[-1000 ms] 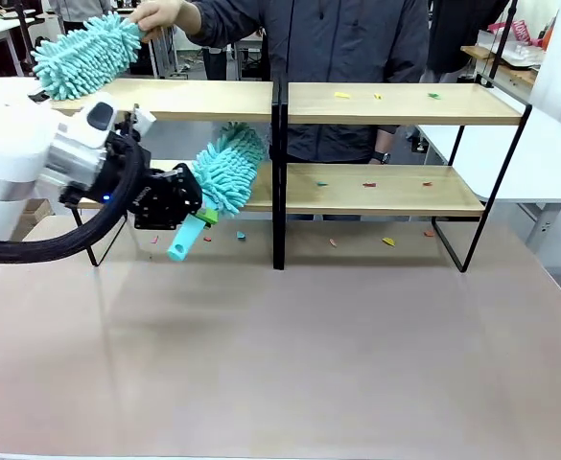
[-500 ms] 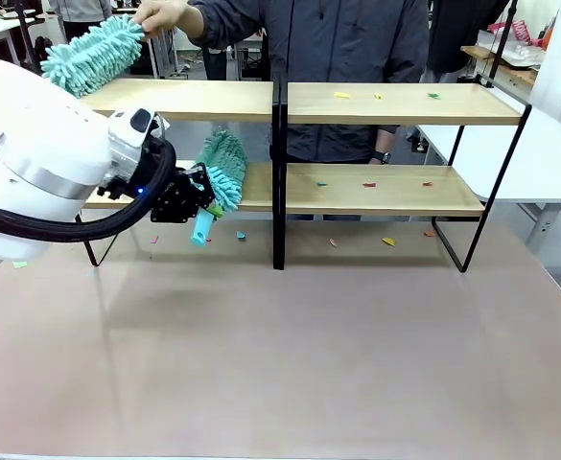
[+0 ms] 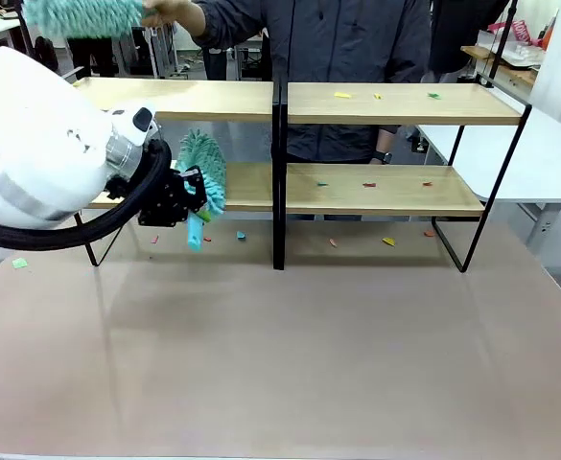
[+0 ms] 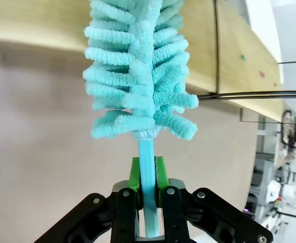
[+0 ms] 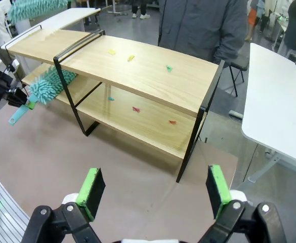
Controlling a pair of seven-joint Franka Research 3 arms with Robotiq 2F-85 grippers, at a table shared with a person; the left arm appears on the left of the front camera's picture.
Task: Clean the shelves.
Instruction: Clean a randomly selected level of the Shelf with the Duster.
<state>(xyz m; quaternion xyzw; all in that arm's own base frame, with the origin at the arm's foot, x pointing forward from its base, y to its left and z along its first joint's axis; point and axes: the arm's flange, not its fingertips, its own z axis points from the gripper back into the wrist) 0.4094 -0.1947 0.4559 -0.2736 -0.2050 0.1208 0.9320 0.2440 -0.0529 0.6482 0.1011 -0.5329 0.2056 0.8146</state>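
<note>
One duster [image 3: 201, 172] clamped in left hand [image 4: 146, 183], shifted leftward along shelves [image 3: 376, 188], right hand [image 5: 155, 186] wide

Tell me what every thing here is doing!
teal duster: gripped by its handle, head at the lower left board.
left gripper: jaws shut on teal duster.
right gripper: jaws open, empty.
person's duster: held up above the top board.
shelves: small scraps on the right boards.

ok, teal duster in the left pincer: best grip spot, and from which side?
Grip the duster by its slim handle just below the fluffy head, coming from the butt end, pads either side, as the left pincer does. The soft head would likely squash and slip.
</note>
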